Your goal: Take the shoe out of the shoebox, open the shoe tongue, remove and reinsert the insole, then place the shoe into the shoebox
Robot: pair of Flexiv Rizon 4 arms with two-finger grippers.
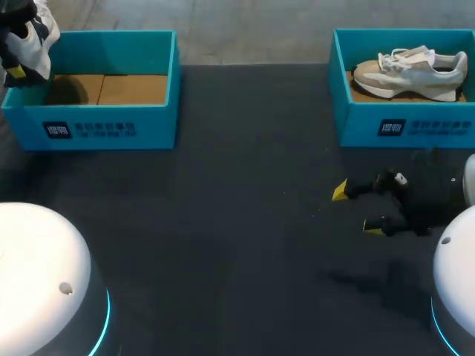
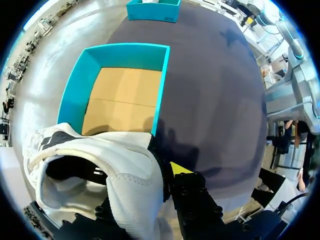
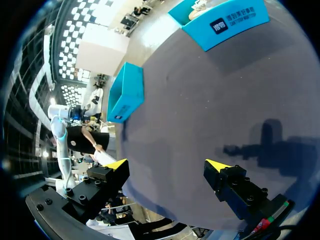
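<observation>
By left shoebox [image 1: 111, 130]: left pincer [image 1: 16, 70] grips white shoe [image 2: 117, 172]; right pincer [image 1: 356, 210] open near right shoebox [image 1: 404, 130].

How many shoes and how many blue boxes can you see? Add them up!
Shoes: 2 (held shoe, boxed shoe)
Boxes: 2 (left box, right box)
Total: 4
</observation>
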